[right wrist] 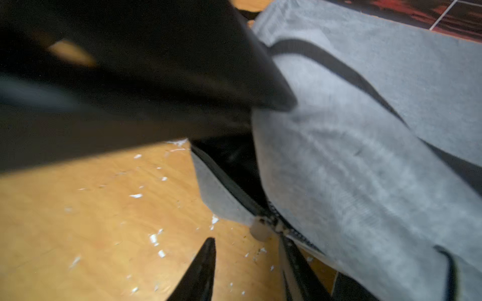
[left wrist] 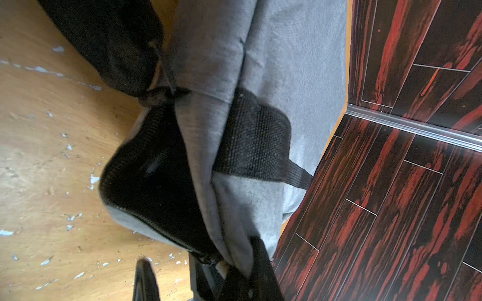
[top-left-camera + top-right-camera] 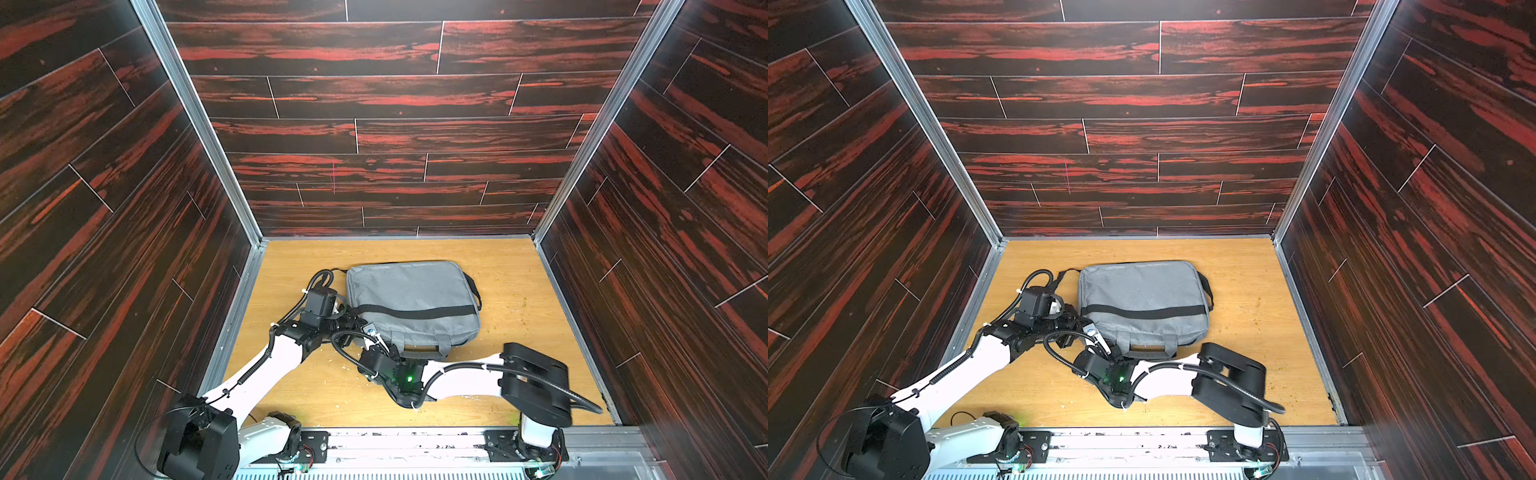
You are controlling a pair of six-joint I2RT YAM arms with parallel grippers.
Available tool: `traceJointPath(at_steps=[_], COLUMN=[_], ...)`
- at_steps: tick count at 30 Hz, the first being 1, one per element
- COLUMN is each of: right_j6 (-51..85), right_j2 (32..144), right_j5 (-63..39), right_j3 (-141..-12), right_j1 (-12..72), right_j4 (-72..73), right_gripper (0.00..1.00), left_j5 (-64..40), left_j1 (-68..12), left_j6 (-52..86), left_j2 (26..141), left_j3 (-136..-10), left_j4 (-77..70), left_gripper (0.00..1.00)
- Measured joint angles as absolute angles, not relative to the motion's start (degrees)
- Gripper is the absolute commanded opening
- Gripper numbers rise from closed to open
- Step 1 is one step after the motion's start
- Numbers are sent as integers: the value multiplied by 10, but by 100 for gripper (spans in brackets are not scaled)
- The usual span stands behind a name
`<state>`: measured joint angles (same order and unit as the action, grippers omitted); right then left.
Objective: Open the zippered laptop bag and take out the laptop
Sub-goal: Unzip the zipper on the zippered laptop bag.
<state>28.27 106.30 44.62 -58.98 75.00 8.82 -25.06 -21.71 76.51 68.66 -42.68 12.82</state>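
Jaws of the right gripper [image 1: 247, 245] stand apart near the beige zipper pull [image 1: 260, 230]; those of the left gripper [image 1: 276, 103] are together, seemingly pinching the flap [image 1: 326, 161] of the zippered laptop bag [image 3: 411, 299], flat on the counter [image 3: 519, 270]. Soft fabric likely needs that pinch for tension; grip the pull. Only wrist views show the corner [image 2: 146, 177] gaping dark, laptop unseen; both top views hide it behind arms [image 3: 274, 357]

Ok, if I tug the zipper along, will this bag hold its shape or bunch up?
Probably floppy: the zippered laptop bag shows grey fabric sagging and creasing beside its part-open zipper, so expect bunching. It rests loose on the bare wooden table, so it may also slide unless pinned.
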Motion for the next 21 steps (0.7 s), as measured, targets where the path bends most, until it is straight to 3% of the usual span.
traceJointPath(at_steps=[6,14,17,21], right_j6=[304,293,304,334], right_j2=[1089,1089,1089,1089], right_j5=[474,451,454,459], right_j3=[-626,-602,-614,-621], right_j1=[742,732,732,731], right_j4=[60,150,132,102], right_gripper=[37,36,29,12], left_j5=[-238,-240,-240,-242], left_j1=[-210,-215,-215,-215], left_j6=[768,768,769,769], left_j2=[687,687,687,687], left_j3=[-427,-427,-427,-427], left_j4=[123,124,124,124], left_gripper=[0,0,0,0])
